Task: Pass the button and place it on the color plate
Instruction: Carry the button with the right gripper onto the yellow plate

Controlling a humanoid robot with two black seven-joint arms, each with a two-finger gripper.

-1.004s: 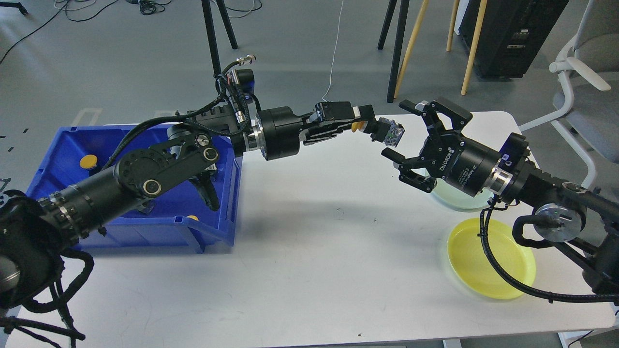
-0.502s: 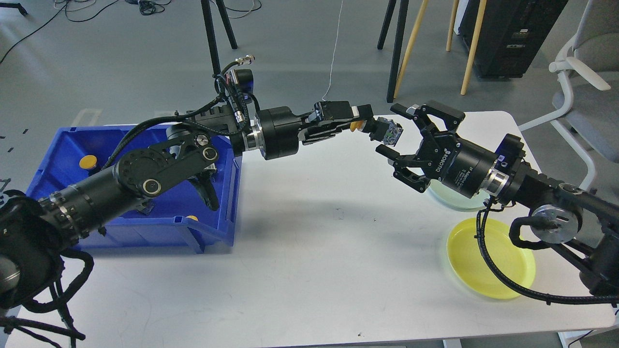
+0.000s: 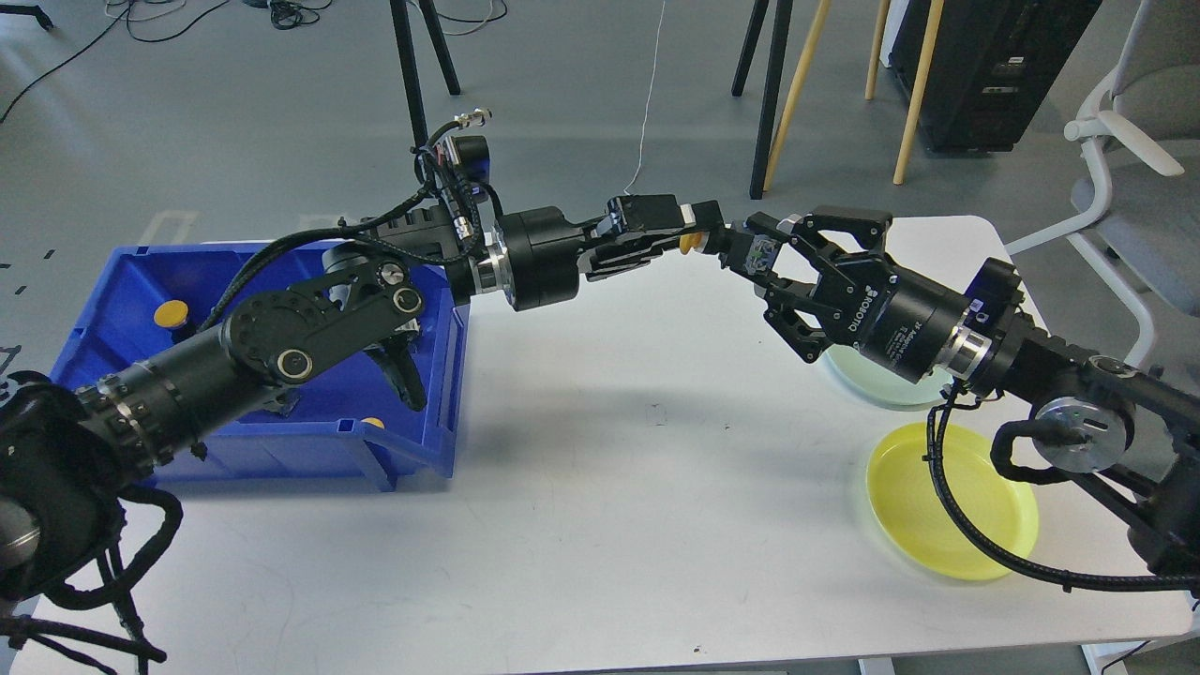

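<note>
Button (image 3: 692, 243) clamped in left pincer (image 3: 705, 236), right pincer (image 3: 761, 261) closed on it too; yellow plate (image 3: 947, 544) bare.

Beyond your white table (image 3: 600, 525) you've got grey floor (image 3: 234, 122) with loose cables (image 3: 281, 14) at far left, black tripod legs (image 3: 412, 66) and wooden legs (image 3: 914, 84) further back, a black cabinet (image 3: 994, 66) at far right, and a pale office chair (image 3: 1144, 178) on the right edge.

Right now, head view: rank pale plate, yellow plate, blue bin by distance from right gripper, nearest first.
From the right gripper:
1. Pale plate, just behind it, partly under the right arm.
2. Yellow plate, nearer the table's front right.
3. Blue bin, far left, across the table.
</note>
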